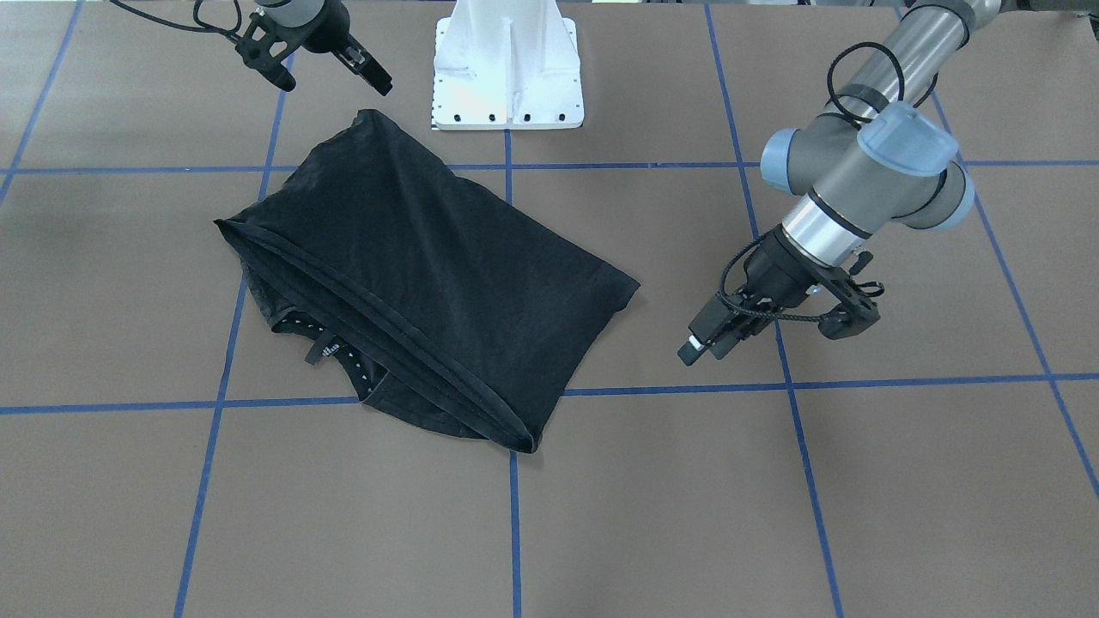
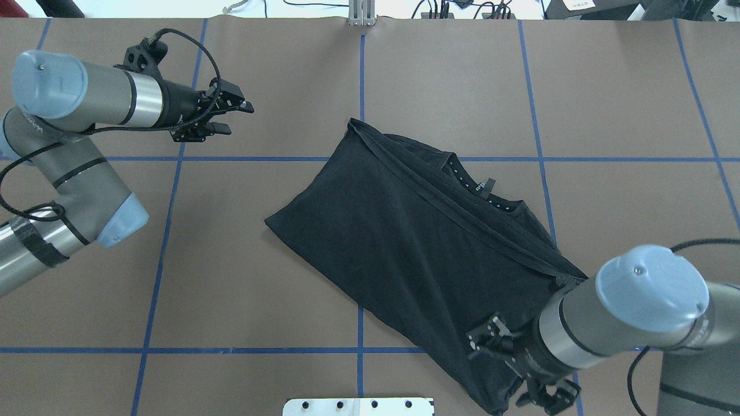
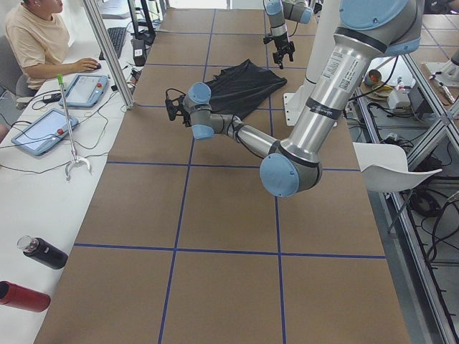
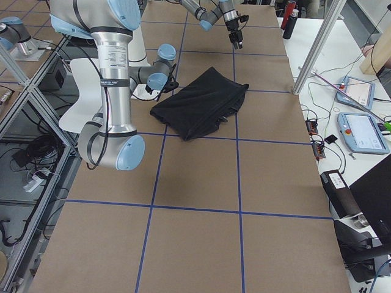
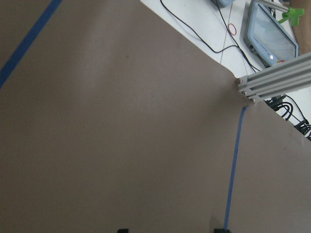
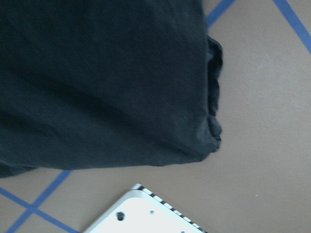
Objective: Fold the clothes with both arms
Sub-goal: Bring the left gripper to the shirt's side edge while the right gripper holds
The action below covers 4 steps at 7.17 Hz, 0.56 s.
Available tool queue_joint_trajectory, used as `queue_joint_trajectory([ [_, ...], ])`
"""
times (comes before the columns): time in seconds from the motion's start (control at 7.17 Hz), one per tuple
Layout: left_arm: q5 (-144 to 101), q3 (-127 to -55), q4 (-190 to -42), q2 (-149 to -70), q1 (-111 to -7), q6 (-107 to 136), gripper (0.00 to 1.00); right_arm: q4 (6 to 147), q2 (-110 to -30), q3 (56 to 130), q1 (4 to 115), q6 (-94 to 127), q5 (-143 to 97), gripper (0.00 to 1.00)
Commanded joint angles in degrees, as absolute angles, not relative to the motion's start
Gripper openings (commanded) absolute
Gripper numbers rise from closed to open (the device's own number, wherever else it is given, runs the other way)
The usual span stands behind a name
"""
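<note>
We count one black shirt (image 2: 416, 248), folded on the tabletop (image 2: 248, 289). Its long axis slants from the far middle toward the robot's right. Our right pincer (image 1: 335, 84), jaws apart, hovers just beside its near corner. The left pincer (image 2: 240, 119), also apart and empty, sits well away. Two arms, two pincers.
</note>
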<state>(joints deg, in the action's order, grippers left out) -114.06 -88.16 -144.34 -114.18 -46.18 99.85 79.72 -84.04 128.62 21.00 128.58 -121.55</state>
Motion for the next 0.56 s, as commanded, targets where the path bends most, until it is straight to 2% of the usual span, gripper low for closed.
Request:
queue_joint_trajectory([
  [0.0,-107.19,-96.47,-134.12,-111.36,-34.95,107.38,0.77,79.72,-74.84,121.68,33.97,127.80,-121.82,1.00],
  [0.14,-102.88,-97.55,-128.29,-111.53,-30.54,107.66,0.77,79.72,-72.88,119.99,36.97,123.88,-121.64,1.00],
  [0.42,-102.13,-96.16,-127.97,-111.80,-28.57,107.67,0.75,79.72,-72.60,117.96,38.14,118.66,-121.47,1.00],
])
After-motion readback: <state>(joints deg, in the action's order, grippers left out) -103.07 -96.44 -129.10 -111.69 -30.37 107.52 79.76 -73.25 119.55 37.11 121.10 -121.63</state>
